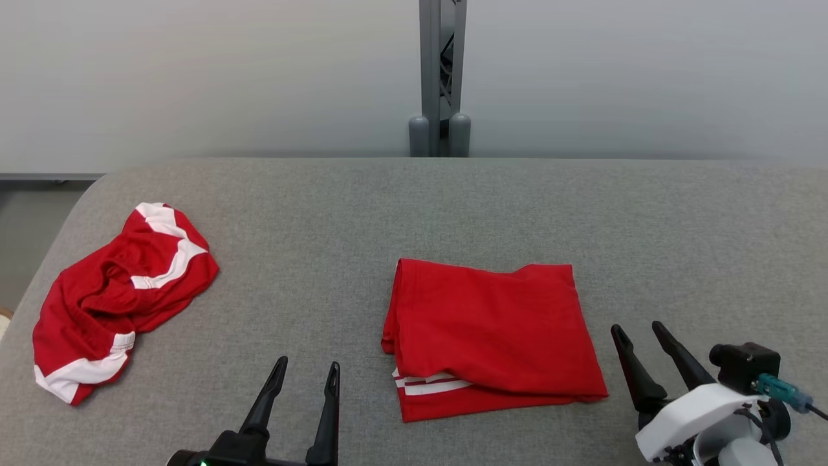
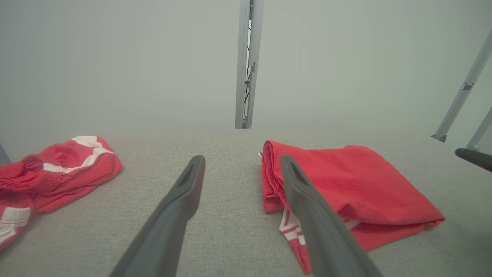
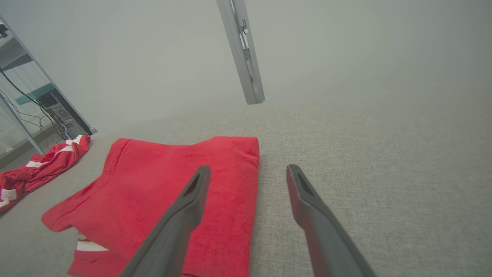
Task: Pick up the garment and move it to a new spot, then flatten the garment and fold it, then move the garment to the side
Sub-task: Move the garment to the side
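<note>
Folded garment: the folded garment (image 1: pixel 491 336) is red and lies as a squarish stack in the middle of the tabletop (image 1: pixel 453 207), a little right of centre and closer to the near edge than the far one.
Fold quality: the top layer is smooth. The left edge is slightly bunched, and a white-striped hem peeks out at the near left corner.
Right gripper: the right gripper (image 1: pixel 637 327) is at the near edge, just beside the garment's near right corner. Its fingers are spread, hold nothing and are clear of the cloth.
Left gripper: the left gripper (image 1: pixel 308 362) is at the near edge, left of the folded garment. Its fingers are spread and empty above bare tabletop.
Crumpled garment: the crumpled garment (image 1: pixel 116 298), red with white bands, sits in a loose heap by the left edge, well apart from the folded one.
Done, by the look of it: the folded garment has been placed, flattened and folded.
Left to do: it sits mid-table, so moving it to the side appears to remain.
Unclear: the pictures do not show which side it is meant for, or whether the heap is a later piece.
Background: a metal post (image 1: pixel 440 77) stands behind the far edge, against a pale wall.
</note>
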You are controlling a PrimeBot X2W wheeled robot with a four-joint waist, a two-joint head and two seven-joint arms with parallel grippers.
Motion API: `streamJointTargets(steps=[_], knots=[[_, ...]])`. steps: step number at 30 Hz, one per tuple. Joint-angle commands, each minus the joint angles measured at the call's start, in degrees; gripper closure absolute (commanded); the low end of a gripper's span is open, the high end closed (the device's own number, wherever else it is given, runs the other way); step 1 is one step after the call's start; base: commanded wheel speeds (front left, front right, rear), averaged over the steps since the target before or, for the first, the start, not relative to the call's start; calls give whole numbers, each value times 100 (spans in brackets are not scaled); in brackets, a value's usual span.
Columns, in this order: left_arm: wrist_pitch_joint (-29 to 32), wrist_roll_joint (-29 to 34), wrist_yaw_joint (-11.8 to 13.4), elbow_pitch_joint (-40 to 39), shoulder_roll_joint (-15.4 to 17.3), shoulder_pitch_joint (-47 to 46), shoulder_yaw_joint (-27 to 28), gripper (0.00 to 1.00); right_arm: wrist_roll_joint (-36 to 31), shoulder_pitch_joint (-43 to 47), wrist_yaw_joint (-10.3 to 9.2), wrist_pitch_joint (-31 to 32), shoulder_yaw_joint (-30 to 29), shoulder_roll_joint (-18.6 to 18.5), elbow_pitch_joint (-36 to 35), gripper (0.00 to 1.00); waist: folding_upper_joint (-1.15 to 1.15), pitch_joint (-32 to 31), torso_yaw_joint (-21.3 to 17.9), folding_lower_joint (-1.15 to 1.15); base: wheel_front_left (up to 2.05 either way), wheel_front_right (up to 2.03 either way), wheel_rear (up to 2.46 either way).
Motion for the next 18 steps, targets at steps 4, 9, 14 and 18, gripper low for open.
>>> streamJointTargets(steps=[4,9,14,18], knots=[[-23,27,-17,-47,24,-236,-59,0,84,-553,0,32,219,-90,612,0,0,338,269,0,0,0,0],[-23,17,7,-34,24,-395,-169,0,90,-1060,0,140,410,-88,1417,0,0,547,455,0,0,0,0],[-23,-29,42,-37,23,-505,-242,0,127,-1418,0,256,554,0,2067,0,0,695,576,0,0,0,0],[-23,-38,64,-50,24,-588,-285,0,195,-1605,0,414,705,104,2430,0,0,799,633,0,0,0,0]])
